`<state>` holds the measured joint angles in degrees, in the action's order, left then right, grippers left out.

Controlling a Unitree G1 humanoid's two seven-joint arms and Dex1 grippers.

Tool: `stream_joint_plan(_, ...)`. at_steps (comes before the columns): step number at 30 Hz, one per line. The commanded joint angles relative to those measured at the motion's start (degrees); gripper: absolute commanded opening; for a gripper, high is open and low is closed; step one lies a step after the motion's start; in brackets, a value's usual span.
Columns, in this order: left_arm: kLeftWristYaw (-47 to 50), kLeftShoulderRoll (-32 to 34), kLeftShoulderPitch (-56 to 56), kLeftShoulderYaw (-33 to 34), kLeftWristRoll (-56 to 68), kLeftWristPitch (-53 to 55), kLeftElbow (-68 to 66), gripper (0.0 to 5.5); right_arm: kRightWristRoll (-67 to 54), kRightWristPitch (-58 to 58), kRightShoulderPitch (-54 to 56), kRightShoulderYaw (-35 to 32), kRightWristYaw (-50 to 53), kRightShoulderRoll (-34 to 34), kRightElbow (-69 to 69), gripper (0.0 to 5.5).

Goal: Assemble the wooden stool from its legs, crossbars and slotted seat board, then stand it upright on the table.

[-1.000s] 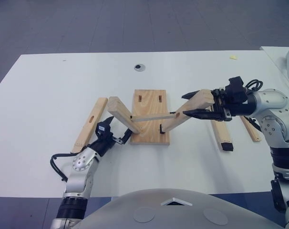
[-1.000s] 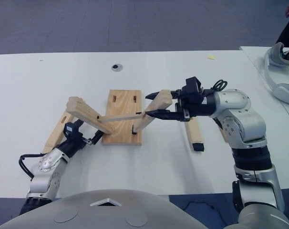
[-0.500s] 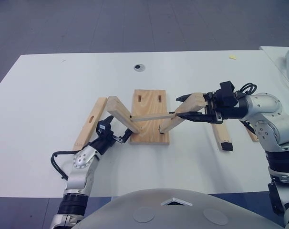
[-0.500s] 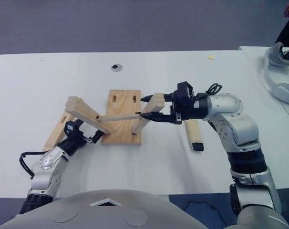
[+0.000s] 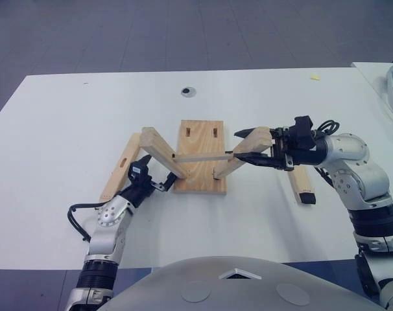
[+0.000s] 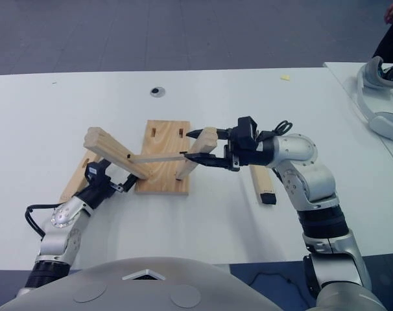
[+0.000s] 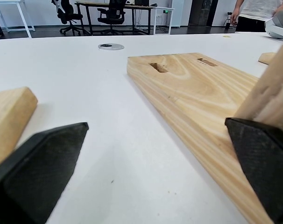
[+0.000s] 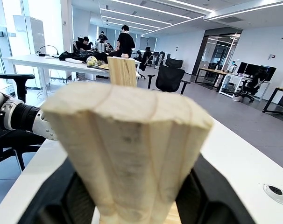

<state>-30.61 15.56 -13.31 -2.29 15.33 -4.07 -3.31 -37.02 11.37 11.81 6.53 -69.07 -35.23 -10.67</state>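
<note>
One white table (image 5: 67, 110), one slotted seat board (image 5: 203, 139), four wooden legs (image 5: 159, 148), one thin crossbar (image 5: 203, 156), one round grommet (image 5: 187, 91).

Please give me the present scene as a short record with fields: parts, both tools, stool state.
seat board: flat on the table, slots facing up
left leg, right leg: joined by the thin crossbar, tilted over the seat board
right tool: shut on the right leg's upper end
left tool: open, by the left leg's lower end
left spare leg: flat on the table
right spare leg: flat on the table
stool: not yet assembled
</note>
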Motion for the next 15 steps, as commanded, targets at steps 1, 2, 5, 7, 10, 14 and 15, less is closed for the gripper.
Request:
stream_joint_plan(1, -0.9, 0.0, -1.96, -3.06, -2.17, 3.88, -2.14, 5.4, 8.97, 4.39, -1.44, 4.78, 5.31, -0.08, 5.78, 2.07)
stream_joint_plan(2, -0.82, -0.15, -1.75, -3.03, -2.18, 3.79, -2.4, 5.4, 9.14, 4.31, -0.81, 4.75, 5.66, -0.11, 6.01, 2.07)
stream_joint_plan(5, -0.71, -0.48, -0.91, -2.96, -2.29, 3.43, -3.32, 5.4, 10.97, 5.98, 1.96, 3.85, 11.3, 0.12, 5.59, 2.07)
stream_joint_plan(7, -0.65, -0.62, -0.57, -2.95, -2.36, 3.2, -3.79, 5.4, 8.5, 10.09, 4.39, 2.48, 13.85, 0.24, 4.23, 2.07)
stream_joint_plan(10, -0.37, -0.75, -0.05, -2.9, -2.3, 2.71, -4.68, 5.4, 4.69, 18.91, 8.02, -0.19, 20.7, 0.72, -0.24, 2.07)
stream_joint_plan(14, -0.34, -0.7, 0.82, -2.65, -2.06, 2.31, -5.64, 5.4, -2.13, 25.75, 8.52, -3.47, 24.84, 3.27, -5.57, 2.07)
stream_joint_plan(15, -0.4, -0.66, 1.09, -2.69, -2.04, 2.34, -5.76, 5.4, -3.19, 26.43, 8.0, -4.0, 24.88, 3.58, -7.04, 2.07)
